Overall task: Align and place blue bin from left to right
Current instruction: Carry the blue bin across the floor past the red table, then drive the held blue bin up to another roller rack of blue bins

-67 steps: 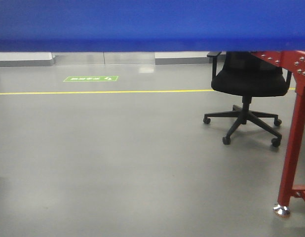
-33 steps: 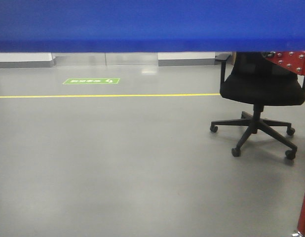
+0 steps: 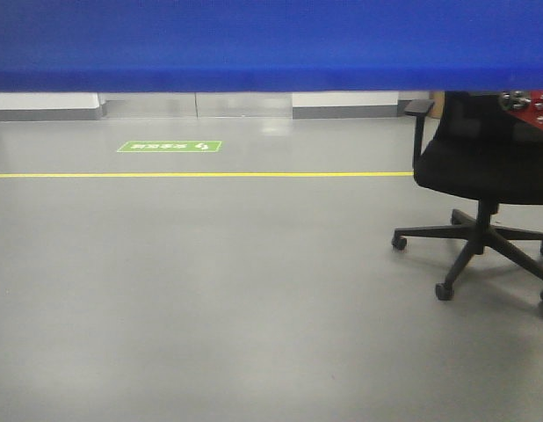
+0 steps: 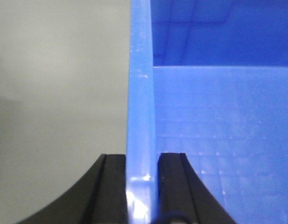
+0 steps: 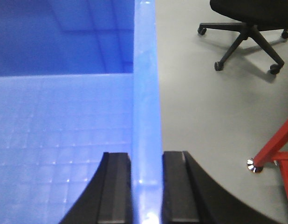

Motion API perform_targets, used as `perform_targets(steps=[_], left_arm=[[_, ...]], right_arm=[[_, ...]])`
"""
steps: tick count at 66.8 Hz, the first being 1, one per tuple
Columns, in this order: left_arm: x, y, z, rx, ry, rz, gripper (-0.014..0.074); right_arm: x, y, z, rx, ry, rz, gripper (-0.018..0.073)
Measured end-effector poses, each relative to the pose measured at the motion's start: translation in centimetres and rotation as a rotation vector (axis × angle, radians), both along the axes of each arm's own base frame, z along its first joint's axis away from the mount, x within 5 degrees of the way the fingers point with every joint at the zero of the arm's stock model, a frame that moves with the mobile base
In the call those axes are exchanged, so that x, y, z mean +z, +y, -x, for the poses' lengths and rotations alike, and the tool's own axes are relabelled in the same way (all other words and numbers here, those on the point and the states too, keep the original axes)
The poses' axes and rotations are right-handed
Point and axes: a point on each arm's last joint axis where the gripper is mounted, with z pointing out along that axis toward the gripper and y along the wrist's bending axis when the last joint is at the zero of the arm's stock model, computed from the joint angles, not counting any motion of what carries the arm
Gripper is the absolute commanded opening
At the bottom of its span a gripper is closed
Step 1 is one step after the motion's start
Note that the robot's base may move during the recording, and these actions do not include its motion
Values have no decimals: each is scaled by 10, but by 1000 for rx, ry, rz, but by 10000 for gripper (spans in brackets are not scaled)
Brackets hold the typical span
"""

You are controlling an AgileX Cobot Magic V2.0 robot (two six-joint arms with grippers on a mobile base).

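Okay, left gripper (image 4: 141, 186) and right gripper (image 5: 146, 186) each pinch a side wall of the blue bin (image 3: 271, 44), held up front. I'd fear uneven pull slipping it, or clipping the chair (image 3: 482, 167).

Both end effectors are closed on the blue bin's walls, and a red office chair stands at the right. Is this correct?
Not quite: the chair is black, as the front view shows. The left end effector and right end effector do clamp the blue bin by its walls.
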Motion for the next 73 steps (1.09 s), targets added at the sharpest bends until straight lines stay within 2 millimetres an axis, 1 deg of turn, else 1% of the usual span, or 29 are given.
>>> perform_targets(steps=[73], left_arm=[[-1, -1, -1, -1, 2, -3, -111]], right_arm=[[0, 0, 0, -3, 2, 4, -78]])
